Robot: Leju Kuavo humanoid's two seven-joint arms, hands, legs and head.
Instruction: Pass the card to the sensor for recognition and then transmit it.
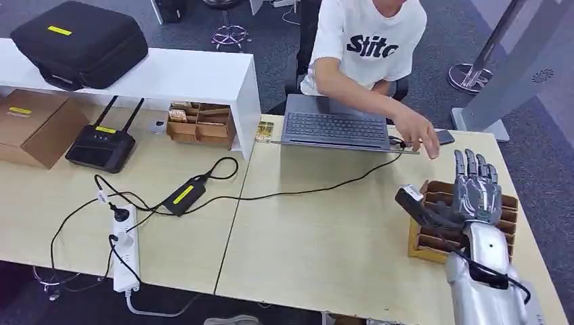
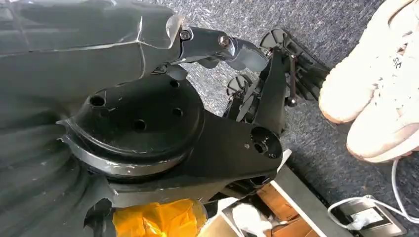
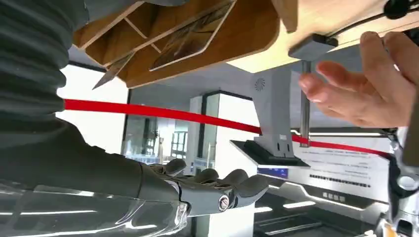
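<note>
My right hand (image 1: 476, 193) hovers over a wooden card tray (image 1: 509, 203) at the table's right end, fingers stretched out and thumb pointing left, holding nothing. In the right wrist view its fingers (image 3: 217, 190) lie straight and bare beside the tray (image 3: 247, 34), and a card (image 3: 190, 34) leans in one slot. A person's hand (image 1: 416, 134) reaches across the table toward my right hand, open-palmed (image 3: 368, 84). A small dark device (image 1: 445, 137) lies by that hand. My left hand (image 2: 217, 44) hangs by my body with a finger extended and nothing in it.
A grey laptop (image 1: 332, 125) sits in front of the seated person. A black cable (image 1: 304, 189) runs from it to an adapter (image 1: 183, 195) and a power strip (image 1: 125, 261). A router (image 1: 101, 145), a cardboard box (image 1: 34, 125) and a white shelf (image 1: 169, 74) stand at the left.
</note>
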